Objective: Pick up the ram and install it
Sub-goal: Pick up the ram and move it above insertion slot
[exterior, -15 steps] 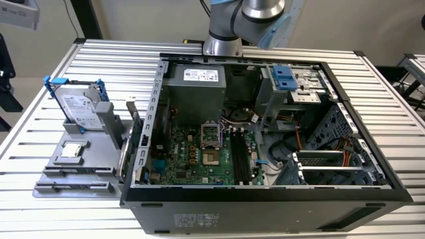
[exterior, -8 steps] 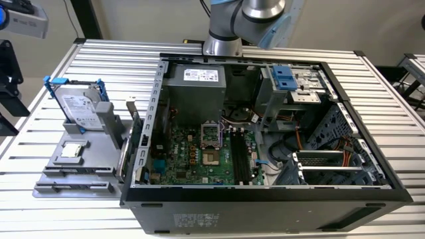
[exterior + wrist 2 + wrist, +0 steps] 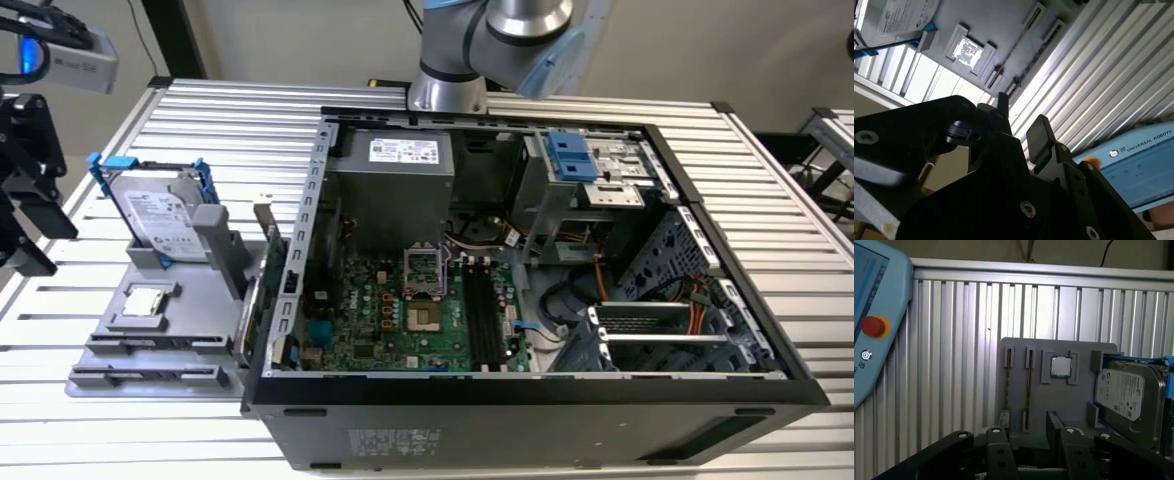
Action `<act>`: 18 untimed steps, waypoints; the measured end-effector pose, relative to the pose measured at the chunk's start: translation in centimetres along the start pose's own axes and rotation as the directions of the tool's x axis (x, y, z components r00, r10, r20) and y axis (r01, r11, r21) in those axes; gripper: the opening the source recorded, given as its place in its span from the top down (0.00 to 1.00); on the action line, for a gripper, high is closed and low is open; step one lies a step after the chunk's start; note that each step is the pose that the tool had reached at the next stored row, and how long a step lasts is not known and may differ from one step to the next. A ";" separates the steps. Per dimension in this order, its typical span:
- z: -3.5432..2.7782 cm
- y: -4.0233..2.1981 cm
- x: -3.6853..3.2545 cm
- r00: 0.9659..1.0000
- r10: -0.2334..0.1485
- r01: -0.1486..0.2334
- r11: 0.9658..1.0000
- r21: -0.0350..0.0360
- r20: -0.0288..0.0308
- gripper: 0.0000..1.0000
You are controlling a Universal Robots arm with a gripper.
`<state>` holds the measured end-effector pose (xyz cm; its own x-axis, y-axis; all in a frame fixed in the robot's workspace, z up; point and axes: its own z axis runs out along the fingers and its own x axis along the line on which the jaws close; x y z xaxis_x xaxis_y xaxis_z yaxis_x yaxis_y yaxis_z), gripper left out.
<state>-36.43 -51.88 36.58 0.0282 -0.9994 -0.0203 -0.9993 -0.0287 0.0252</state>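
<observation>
Two thin ram sticks stand on edge in the grooves of a grey holder tray (image 3: 1084, 405); in the first wrist view one stick (image 3: 1029, 385) is beside the other (image 3: 1008, 377). In the second wrist view the same grooves (image 3: 1026, 32) run past the tray's corner. My gripper (image 3: 1033, 442) hovers off the tray, on the side where the sticks are, open with nothing between its black fingers (image 3: 999, 447). The second wrist view shows the gripper (image 3: 1020, 117) above the ribbed table. In the exterior view the gripper (image 3: 30, 205) hangs at the left edge, beside the tray (image 3: 200, 330). The motherboard's black slots (image 3: 487, 315) lie inside the open case.
On the tray also sit a grey hard drive (image 3: 1126, 395) in a blue bracket and a square silver processor chip (image 3: 1061, 366). The open computer case (image 3: 534, 400) fills the table's middle. A teach pendant (image 3: 1139, 170) with a red button (image 3: 874, 326) lies on the ribbed table near the gripper.
</observation>
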 end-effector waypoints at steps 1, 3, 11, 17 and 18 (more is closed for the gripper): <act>0.18 -0.01 -0.07 1.000 0.000 0.000 1.000 0.000 0.000 0.00; 0.55 -0.03 -0.10 1.000 0.000 0.000 1.000 0.001 -0.001 0.00; 1.81 -0.05 -0.12 1.000 0.000 0.000 1.000 0.004 -0.009 0.00; 2.73 -0.07 -0.13 1.000 0.000 0.000 1.000 0.007 -0.020 0.00; 2.86 -0.06 -0.13 1.000 0.001 0.000 1.000 0.009 -0.021 0.00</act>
<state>-36.44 -51.70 33.72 0.0282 -0.9996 0.0006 -0.9995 -0.0282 0.0161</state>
